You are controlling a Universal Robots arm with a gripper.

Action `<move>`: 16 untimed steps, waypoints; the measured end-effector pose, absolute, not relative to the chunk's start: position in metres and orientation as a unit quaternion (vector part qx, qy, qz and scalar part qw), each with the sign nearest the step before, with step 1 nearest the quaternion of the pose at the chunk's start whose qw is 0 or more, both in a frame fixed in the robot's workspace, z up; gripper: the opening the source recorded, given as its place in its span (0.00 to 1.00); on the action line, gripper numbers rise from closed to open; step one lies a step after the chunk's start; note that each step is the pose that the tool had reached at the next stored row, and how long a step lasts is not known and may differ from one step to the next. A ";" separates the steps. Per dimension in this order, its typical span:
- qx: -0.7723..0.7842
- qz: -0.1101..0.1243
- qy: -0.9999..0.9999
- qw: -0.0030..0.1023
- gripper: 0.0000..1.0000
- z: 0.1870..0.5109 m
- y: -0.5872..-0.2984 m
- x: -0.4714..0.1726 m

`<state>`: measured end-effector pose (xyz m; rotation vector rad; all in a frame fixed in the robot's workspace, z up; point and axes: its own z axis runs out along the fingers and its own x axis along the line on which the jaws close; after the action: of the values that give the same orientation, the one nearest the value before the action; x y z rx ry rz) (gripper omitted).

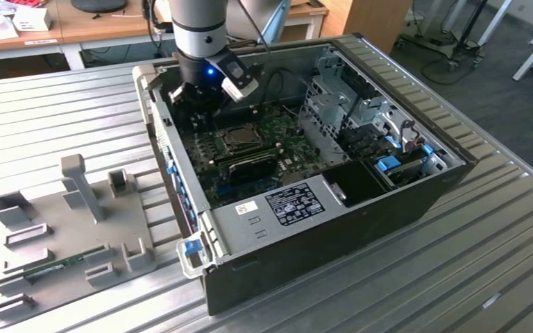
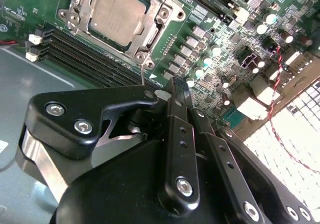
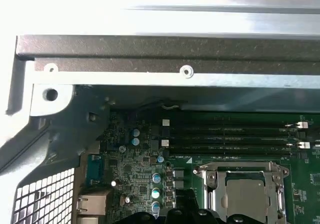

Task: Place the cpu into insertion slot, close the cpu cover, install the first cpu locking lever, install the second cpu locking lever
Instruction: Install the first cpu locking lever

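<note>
Just short of the cpu cover [image 2: 155, 26], we show the gripper [image 2: 172, 91] closed on nothing, the seated cpu [image 2: 117, 13] lying off to one side of its tip.

In the first wrist view the cpu [image 3: 248, 196] and cpu cover [image 3: 235, 168] are cut off by the frame edge. In the second wrist view the memory slots [image 2: 90, 56] are partly hidden behind the gripper [image 2: 170, 91]. In the exterior view's upper centre, the latching of the insertion slot [image 1: 239, 137] is too small to be told.

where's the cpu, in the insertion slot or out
In: the cpu lies flat inside the insertion slot, within its metal rim.
</note>
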<state>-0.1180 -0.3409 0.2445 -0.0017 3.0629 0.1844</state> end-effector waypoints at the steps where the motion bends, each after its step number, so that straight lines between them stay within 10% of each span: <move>1: -0.001 0.061 0.997 0.037 0.10 0.244 -0.341 -0.118; 16: 0.001 0.105 0.994 0.037 0.10 0.245 -0.341 -0.118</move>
<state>-0.1180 -0.3409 0.2445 0.0033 3.0507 0.3218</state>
